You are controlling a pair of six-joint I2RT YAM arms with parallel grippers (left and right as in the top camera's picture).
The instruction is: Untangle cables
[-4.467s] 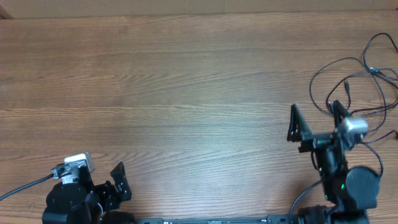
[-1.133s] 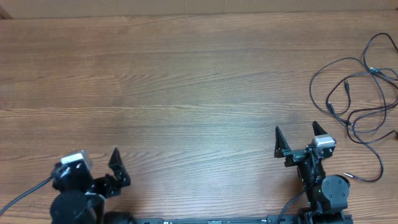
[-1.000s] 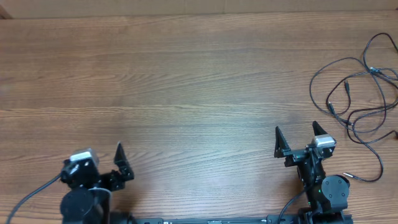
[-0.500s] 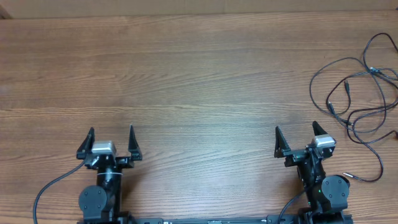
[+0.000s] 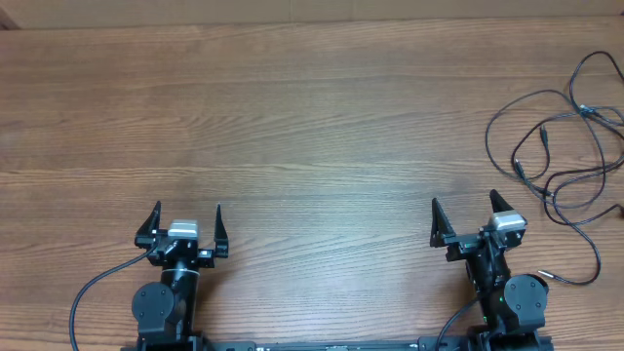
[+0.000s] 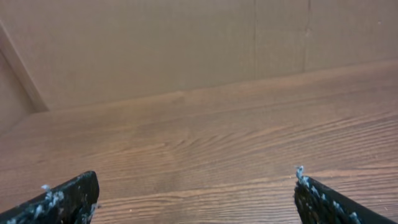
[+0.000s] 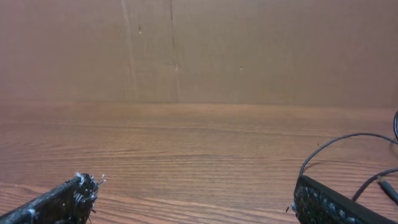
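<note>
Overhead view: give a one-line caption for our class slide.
Left gripper and right gripper sit open; thin black cables lie looped at the right edge of the table.

Viewed from above: bench [image 5: 312,117] filling the whole view. At its near edge, left of centre: left tool [image 5: 186,211], pointing toward the far side. Also at the near edge, right of centre: right tool [image 5: 464,201], pointing the same way, well apart from the left one. On the bench at the far right: cables [image 5: 583,109], spread in loose overlapping loops from the far-right corner down to near the right tool, on its right side, apart from it. Behind the far edge of the bench: upright wall [image 7: 249,50].
</note>
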